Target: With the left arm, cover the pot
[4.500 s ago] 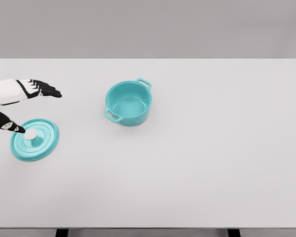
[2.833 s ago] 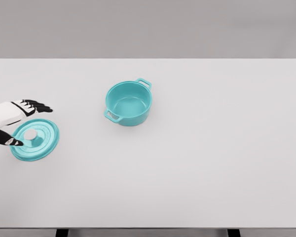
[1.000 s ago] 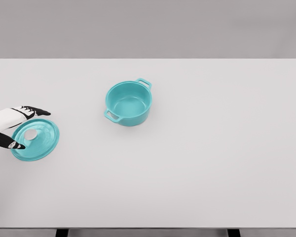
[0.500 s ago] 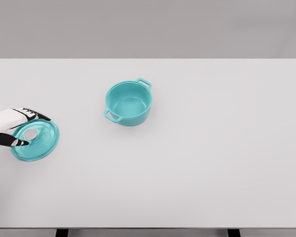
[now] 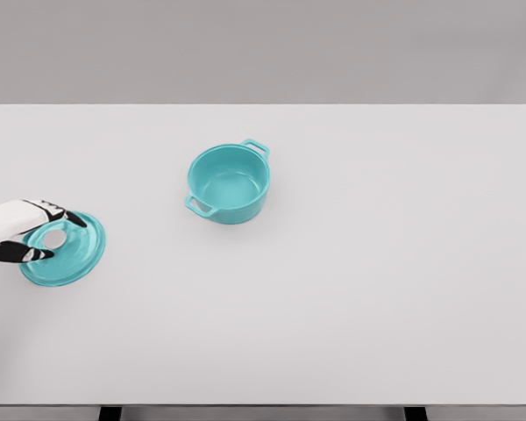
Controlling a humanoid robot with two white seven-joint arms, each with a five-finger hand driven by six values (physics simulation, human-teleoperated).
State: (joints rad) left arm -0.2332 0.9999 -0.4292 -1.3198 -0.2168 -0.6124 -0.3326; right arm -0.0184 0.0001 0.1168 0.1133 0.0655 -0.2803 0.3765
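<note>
A teal pot point(image 5: 229, 183) with two small side handles stands uncovered on the white table point(image 5: 377, 263), a little left of centre. Its teal lid point(image 5: 74, 256) lies flat near the table's left edge, well left of and nearer than the pot. My left hand point(image 5: 58, 238) comes in from the left edge and sits over the lid. The black fingers point(image 5: 70, 219) and thumb point(image 5: 33, 254) are curled around the pale knob point(image 5: 54, 237) in the lid's middle. The hand covers the lid's left part. The right arm is out of view.
The table's far edge runs along the top below a grey wall, and the front edge along the bottom of the picture. Bare white tabletop lies between the lid and the pot.
My left hand has come down from above and behind the lid onto it. Over the last second the fingers and thumb have drawn in around the knob. Pot and lid stay put.
</note>
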